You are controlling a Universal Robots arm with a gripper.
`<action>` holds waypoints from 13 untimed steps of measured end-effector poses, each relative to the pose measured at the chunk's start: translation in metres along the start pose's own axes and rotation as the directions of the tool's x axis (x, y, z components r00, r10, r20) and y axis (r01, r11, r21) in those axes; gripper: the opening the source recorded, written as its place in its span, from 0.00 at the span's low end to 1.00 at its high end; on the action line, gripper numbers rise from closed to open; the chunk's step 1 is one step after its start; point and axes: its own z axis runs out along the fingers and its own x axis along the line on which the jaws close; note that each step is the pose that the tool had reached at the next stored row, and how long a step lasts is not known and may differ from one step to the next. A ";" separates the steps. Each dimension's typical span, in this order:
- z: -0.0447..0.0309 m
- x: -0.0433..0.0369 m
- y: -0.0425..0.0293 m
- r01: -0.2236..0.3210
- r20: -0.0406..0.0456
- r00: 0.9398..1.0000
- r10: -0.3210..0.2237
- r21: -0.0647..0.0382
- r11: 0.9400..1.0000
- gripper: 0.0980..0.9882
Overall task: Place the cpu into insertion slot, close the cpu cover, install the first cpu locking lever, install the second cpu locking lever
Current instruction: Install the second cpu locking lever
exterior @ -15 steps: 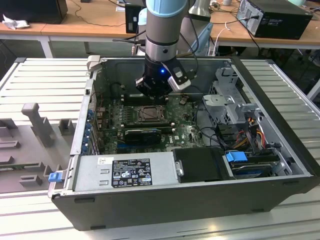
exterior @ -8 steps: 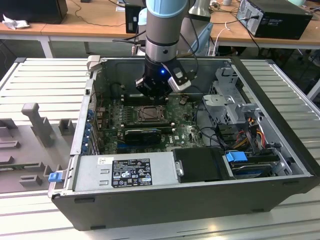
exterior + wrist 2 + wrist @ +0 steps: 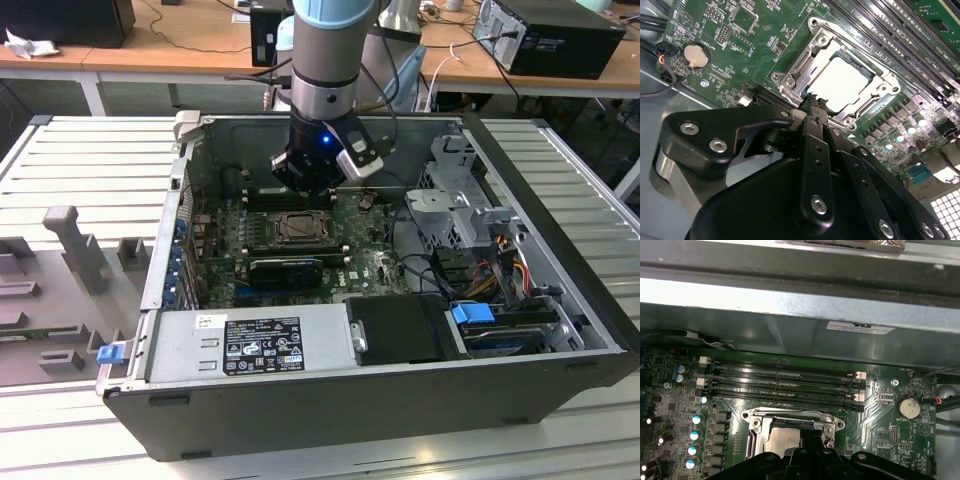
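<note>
The cpu (image 3: 842,80) lies flat in the insertion slot (image 3: 300,226), its silvery face up; it also appears as the cpu (image 3: 782,440). The silver cpu cover (image 3: 802,62) lies down around the chip as a frame, and a thin lever wire (image 3: 790,413) runs along one side of the cover (image 3: 754,424). My gripper (image 3: 812,104) hangs just above the socket's edge with its black fingers together and nothing between them. In the exterior view the gripper (image 3: 305,188) is inside the open computer case, right over the socket.
Long black memory slots (image 3: 785,382) run beside the socket. A coin battery (image 3: 695,55) sits on the green board. The case wall (image 3: 790,315) rises behind the memory slots. A power supply (image 3: 250,340), a drive cage (image 3: 460,200) and cables (image 3: 500,270) crowd the case.
</note>
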 end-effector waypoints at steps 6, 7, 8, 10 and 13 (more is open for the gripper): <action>-0.0006 0.0001 -0.0012 0.000 0.000 1.000 0.000 0.000 1.000 0.01; -0.0007 0.0001 -0.0017 0.000 0.000 1.000 0.000 0.000 1.000 0.01; -0.0008 0.0002 -0.0023 0.000 0.000 1.000 0.000 0.000 1.000 0.01; -0.0011 0.0004 -0.0051 0.000 0.000 1.000 0.000 0.000 1.000 0.01; -0.0014 0.0007 -0.0085 0.000 0.000 1.000 0.000 0.000 1.000 0.01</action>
